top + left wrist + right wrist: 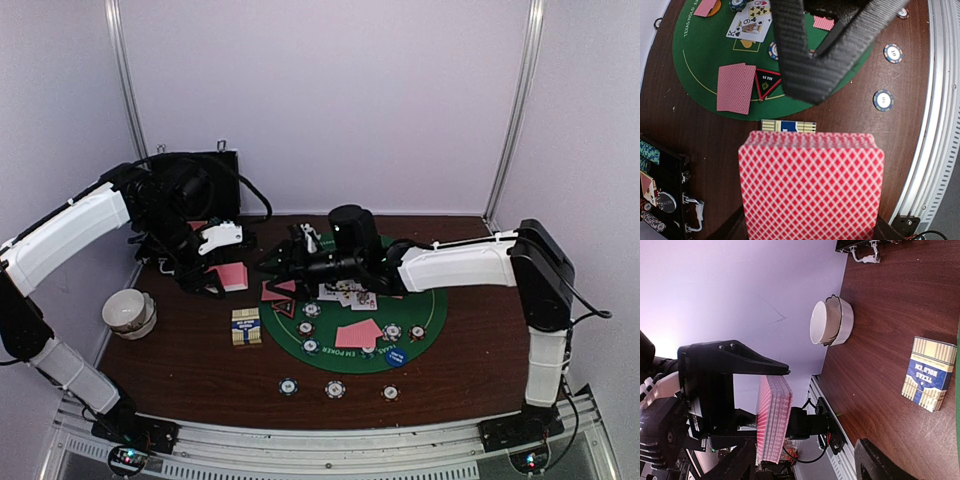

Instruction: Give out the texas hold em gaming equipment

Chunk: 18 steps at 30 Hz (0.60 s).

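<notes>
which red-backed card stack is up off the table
the deck clamped in the left fingers, in midair; other face-down cards lie flat on the green mat

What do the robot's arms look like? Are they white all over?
Not all over. The left arm and right arm wear smooth white shells, but they are black at the bends and at the ends. Thin black cables loop beside them. The right gripper has flat black fingers with a ribbed surface.
</notes>
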Motion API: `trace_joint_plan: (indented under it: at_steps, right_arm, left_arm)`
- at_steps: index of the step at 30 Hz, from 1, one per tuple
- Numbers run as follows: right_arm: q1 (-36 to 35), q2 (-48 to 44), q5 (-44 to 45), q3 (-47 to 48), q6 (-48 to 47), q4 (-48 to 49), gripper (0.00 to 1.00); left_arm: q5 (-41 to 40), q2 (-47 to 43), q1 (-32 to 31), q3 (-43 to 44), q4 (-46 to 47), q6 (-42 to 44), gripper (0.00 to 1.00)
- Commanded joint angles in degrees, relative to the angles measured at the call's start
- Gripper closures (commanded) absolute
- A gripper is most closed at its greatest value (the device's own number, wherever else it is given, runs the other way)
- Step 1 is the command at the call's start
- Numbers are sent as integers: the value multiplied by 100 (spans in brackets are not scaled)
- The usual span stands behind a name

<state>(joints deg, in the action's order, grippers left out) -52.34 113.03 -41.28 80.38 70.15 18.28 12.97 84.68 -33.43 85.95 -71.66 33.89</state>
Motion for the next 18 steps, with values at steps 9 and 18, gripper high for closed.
trace_joint_plan:
  at_steps: [9, 18]
  right_arm:
    - [-249, 570, -254, 812, 422, 558, 31]
    - [-334, 1052, -403, 1438, 535, 454, 33]
  left_arm:
    - [208, -43, -5, 202, 77, -57, 100]
    - [244, -79, -6, 203, 81, -41, 100]
